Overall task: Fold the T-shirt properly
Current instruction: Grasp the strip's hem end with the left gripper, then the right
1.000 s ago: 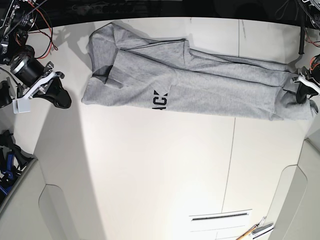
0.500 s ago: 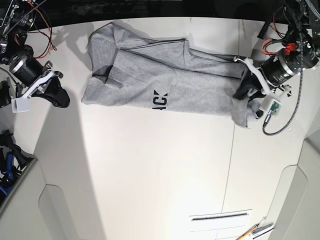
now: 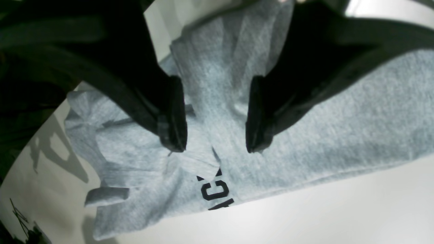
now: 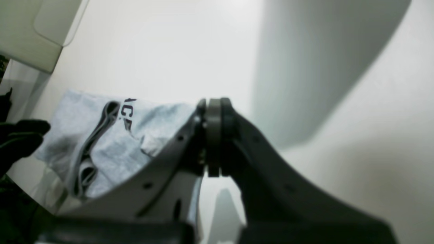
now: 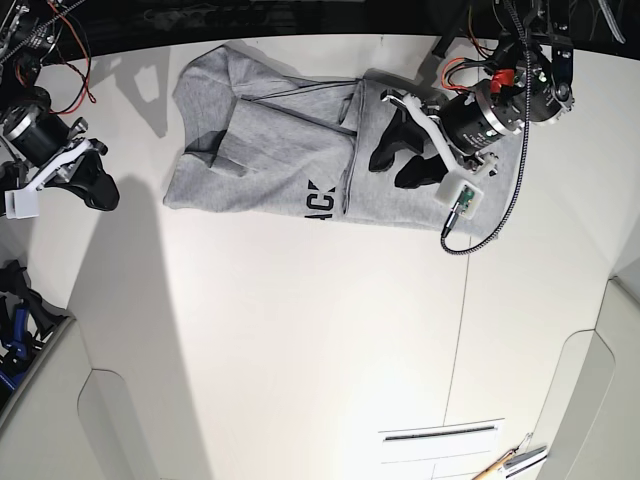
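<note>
The grey T-shirt (image 5: 270,140) lies along the far side of the white table (image 5: 300,330). Its right end is folded over leftward onto the body. Black lettering (image 5: 320,203) shows at its near edge. My left gripper (image 5: 388,172) hovers over the folded-over part. In the left wrist view the left gripper (image 3: 215,145) is open, its black fingers (image 3: 173,115) apart, with T-shirt (image 3: 339,118) cloth lying loose between and below them. My right gripper (image 5: 100,192) is off the shirt's left side over bare table. The right gripper (image 4: 213,105) is shut with nothing in it, and the T-shirt (image 4: 112,145) lies beyond it.
Red and black cables (image 5: 70,40) hang at the back left corner. Blue gear (image 5: 12,335) sits at the left edge. A slot (image 5: 440,432) and small tools (image 5: 512,462) are near the front right. A black cable (image 5: 500,205) loops from the left arm.
My left gripper has carried the shirt's right end leftward over the body and has opened. The right gripper has drifted slightly left, still shut.
</note>
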You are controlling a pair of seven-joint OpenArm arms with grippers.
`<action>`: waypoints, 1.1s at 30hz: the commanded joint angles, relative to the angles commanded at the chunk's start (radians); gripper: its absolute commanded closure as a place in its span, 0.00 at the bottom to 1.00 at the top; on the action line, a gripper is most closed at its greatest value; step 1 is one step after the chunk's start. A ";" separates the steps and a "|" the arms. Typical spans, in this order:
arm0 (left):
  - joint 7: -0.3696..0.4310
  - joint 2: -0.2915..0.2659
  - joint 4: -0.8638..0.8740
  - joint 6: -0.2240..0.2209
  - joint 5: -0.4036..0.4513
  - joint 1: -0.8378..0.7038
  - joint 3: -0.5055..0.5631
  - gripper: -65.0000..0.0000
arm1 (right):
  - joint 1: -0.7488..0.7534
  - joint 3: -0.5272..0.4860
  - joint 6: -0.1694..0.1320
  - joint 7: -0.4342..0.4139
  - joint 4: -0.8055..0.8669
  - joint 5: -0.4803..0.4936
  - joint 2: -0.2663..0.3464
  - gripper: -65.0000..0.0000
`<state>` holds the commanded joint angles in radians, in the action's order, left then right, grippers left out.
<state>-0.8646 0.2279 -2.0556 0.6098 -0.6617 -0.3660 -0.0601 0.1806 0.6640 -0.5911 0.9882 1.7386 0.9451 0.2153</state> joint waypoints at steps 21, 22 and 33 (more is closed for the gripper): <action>0.008 0.000 0.000 0.000 0.000 0.000 0.000 0.51 | 0.092 -0.003 0.000 0.001 -0.242 0.034 0.027 0.45; 0.008 0.000 0.000 0.000 0.000 0.000 0.000 0.51 | 0.092 -0.003 0.000 0.005 -0.277 0.061 0.032 0.45; 0.008 0.000 0.000 0.000 -0.001 0.000 0.000 0.51 | 0.047 -0.033 -0.024 0.068 -0.334 0.186 0.031 0.45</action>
<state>-0.8562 0.2276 -2.0556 0.6102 -0.6624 -0.3656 -0.0601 0.2279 0.6312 -0.6147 1.0557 1.4044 1.1313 0.2459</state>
